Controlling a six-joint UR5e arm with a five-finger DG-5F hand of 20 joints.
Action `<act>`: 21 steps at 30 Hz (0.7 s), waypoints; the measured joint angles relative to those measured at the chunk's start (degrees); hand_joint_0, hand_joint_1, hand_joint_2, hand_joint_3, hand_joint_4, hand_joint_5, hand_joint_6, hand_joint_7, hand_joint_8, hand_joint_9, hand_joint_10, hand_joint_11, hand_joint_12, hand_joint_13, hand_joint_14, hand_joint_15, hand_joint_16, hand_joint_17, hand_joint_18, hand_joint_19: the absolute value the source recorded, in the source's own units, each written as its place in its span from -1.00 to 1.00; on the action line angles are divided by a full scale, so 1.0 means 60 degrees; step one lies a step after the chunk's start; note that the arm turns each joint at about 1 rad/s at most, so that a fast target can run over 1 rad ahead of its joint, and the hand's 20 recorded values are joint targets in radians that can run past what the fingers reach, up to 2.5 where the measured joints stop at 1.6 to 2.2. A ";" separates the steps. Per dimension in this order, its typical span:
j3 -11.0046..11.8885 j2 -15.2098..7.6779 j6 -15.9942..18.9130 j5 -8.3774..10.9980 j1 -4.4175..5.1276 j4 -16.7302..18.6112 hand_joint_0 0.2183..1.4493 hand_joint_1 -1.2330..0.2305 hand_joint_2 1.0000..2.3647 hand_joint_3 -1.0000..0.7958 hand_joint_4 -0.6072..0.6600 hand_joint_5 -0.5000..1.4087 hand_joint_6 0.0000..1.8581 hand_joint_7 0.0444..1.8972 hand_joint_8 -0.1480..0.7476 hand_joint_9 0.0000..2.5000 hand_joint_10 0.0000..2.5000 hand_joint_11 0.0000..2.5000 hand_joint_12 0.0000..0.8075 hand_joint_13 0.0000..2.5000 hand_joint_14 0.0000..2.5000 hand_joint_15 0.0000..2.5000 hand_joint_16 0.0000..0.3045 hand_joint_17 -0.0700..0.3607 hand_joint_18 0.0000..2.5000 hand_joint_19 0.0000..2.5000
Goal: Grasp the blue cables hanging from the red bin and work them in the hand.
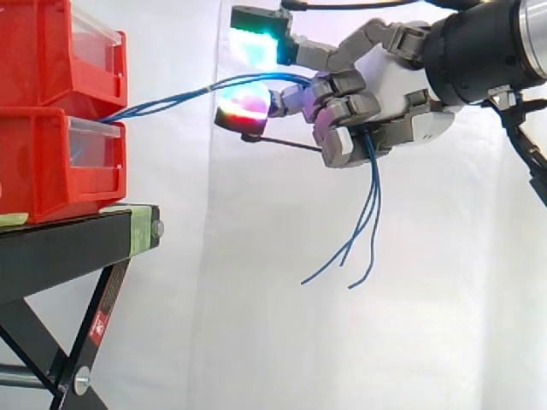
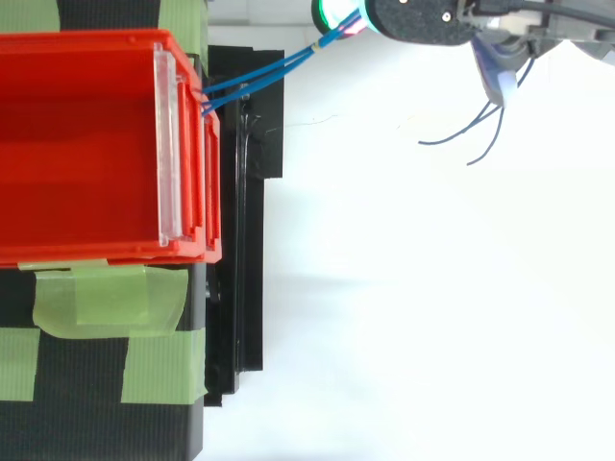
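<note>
Hand (image 1: pixel 385 94) out beyond stand's (image 1: pixel 77 239) edge, fingers (image 1: pixel 342 141) curled tight round blue cables (image 1: pixel 162 104). Cables span from lower red bin (image 1: pixel 51 171) to hand, loose ends dangling under palm. Risk: harder pull tips bin off stand, or cables slip free.

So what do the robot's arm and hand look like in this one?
The hand has a white palm shell and blocky grey finger segments. Its fingertips are thick dark-rimmed pads, one glowing green and cyan, another red and magenta. The arm ends in a black cylinder with a silver ring.
</note>
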 measured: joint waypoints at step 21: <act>-0.0008 0.0003 0.0160 -0.0235 0.0136 0.0029 0.05 -0.23 -0.99 -0.90 0.27 -0.27 -0.50 0.29 -0.05 -0.16 1.00 1.00 0.02 0.02 1.00 0.46 -0.73 -0.24 0.07 -0.10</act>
